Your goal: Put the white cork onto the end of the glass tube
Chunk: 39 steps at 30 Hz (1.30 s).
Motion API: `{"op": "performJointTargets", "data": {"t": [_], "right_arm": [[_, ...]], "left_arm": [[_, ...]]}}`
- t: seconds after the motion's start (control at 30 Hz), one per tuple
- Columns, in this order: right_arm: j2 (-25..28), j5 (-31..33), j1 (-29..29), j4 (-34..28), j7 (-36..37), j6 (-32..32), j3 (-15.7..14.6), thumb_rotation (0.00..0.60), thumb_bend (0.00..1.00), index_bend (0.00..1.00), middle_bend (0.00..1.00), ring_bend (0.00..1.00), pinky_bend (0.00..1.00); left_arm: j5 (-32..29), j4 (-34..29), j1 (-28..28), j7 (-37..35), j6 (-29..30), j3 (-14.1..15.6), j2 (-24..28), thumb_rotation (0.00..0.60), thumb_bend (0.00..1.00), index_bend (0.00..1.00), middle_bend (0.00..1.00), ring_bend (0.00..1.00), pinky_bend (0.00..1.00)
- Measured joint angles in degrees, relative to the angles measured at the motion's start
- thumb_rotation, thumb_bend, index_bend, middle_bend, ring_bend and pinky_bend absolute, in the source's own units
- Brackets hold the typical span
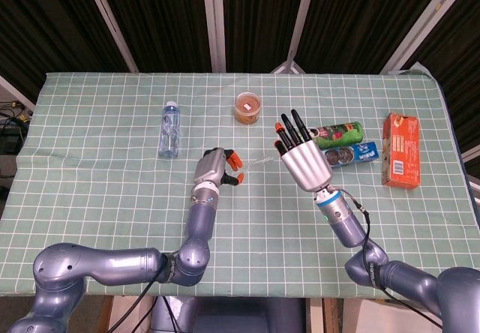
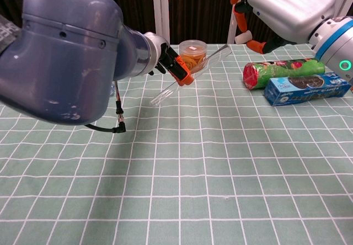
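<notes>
My left hand (image 1: 215, 166) (image 2: 165, 63) holds a clear glass tube (image 2: 190, 73) above the table, tilted with its upper end pointing toward the right hand. In the head view the tube (image 1: 257, 162) shows as a thin clear line. My right hand (image 1: 301, 157) (image 2: 276, 10) hovers to the right of the tube's upper end and pinches a small white cork (image 2: 243, 37) between its orange-tipped fingers. The cork sits a short gap from the tube's upper end. From the head camera the cork is hidden behind the hand.
A round tub with orange contents (image 1: 247, 108) (image 2: 192, 54) stands behind the tube. A green can (image 2: 281, 71) and a blue packet (image 2: 306, 88) lie at the right, an orange box (image 1: 401, 151) beyond them. A water bottle (image 1: 169, 129) lies at the left.
</notes>
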Motion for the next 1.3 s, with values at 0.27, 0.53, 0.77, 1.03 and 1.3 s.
{"op": "performJointTargets", "data": {"t": [0.27,0.53,0.77,1.03,1.3], "right_arm": [[-0.5,0.2,0.0,0.3,0.1,0.2,-0.2,0.6,0.37,0.66,0.26,0.11,0.0],[-0.4,0.4,-0.2,0.3,0.2,0.4,-0.4,0.6,0.37,0.66,0.26,0.11,0.0],[-0.4,0.4,-0.3,0.3,0.2,0.5,-0.7,0.6,0.37,0.66,0.26,0.11,0.0],[-0.5,0.4,-0.4,0.3,0.1,0.5,-0.9,0.6,0.37,0.66,0.26,0.11,0.0],[-0.7,0.5,-0.4,-0.1,-0.3,0.5,-1.0,0.6,0.37,0.66,0.26,0.11,0.0]], "left_arm": [[-0.3,-0.4,-0.2,-0.2,0.4,0.0,-0.3,0.6,0.62,0.58,0.47,0.12,0.0],[0.1,-0.8,-0.1,-0.9,0.9,0.1,-0.6,0.6,0.62,0.58,0.47,0.12,0.0],[0.4,-0.7,0.0,-1.1,1.0,0.0,-0.6,0.6,0.62,0.58,0.47,0.12,0.0],[0.6,-0.8,0.3,-1.4,1.2,-0.1,-0.5,0.6,0.62,0.58,0.47,0.12,0.0],[0.8,-0.7,0.3,-1.9,0.9,-0.3,-0.6,0.6,0.62,0.58,0.47,0.12,0.0]]}}
